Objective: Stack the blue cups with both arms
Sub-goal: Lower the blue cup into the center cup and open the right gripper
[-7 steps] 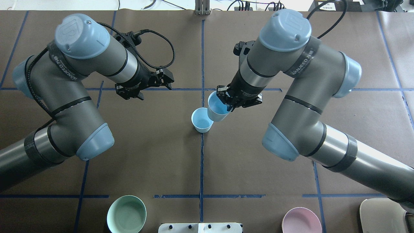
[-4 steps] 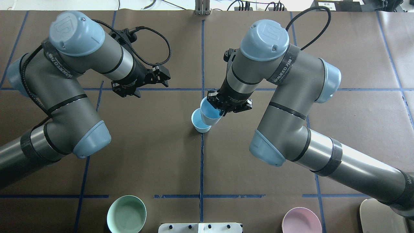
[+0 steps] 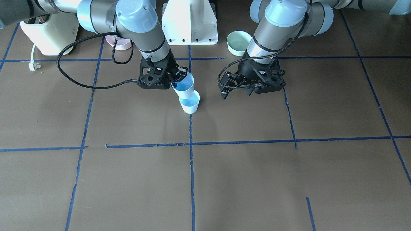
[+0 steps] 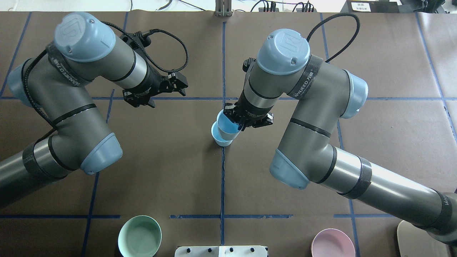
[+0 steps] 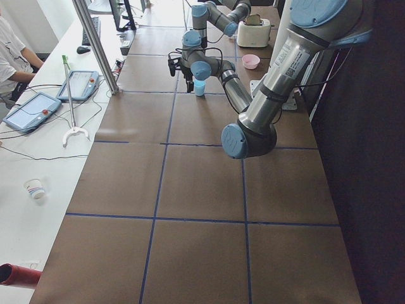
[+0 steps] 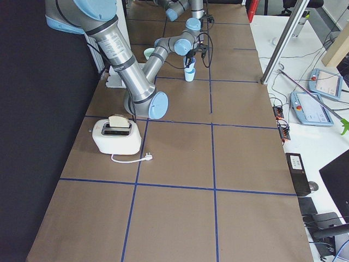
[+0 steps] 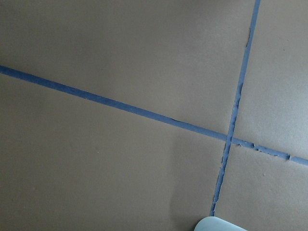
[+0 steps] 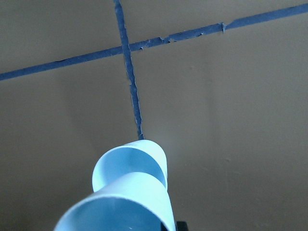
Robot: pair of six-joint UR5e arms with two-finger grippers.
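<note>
One blue cup stands upright at the table's middle, on the blue tape line. My right gripper is shut on the rim of the second blue cup and holds it tilted, its base over the standing cup's mouth. In the front view the held cup overlaps the standing cup. I cannot tell whether its base is inside. The right wrist view shows the held cup just above the standing one. My left gripper is open and empty, above the table to the cups' left.
A mint-green bowl and a pink bowl sit near the robot's white base pedestal. A cream toaster with a loose plug stands at the robot's right. Blue tape lines grid the brown table.
My right arm has carried the held cup to the left, from beside the standing cup to over its mouth. My left gripper has hardly moved and stays open.
</note>
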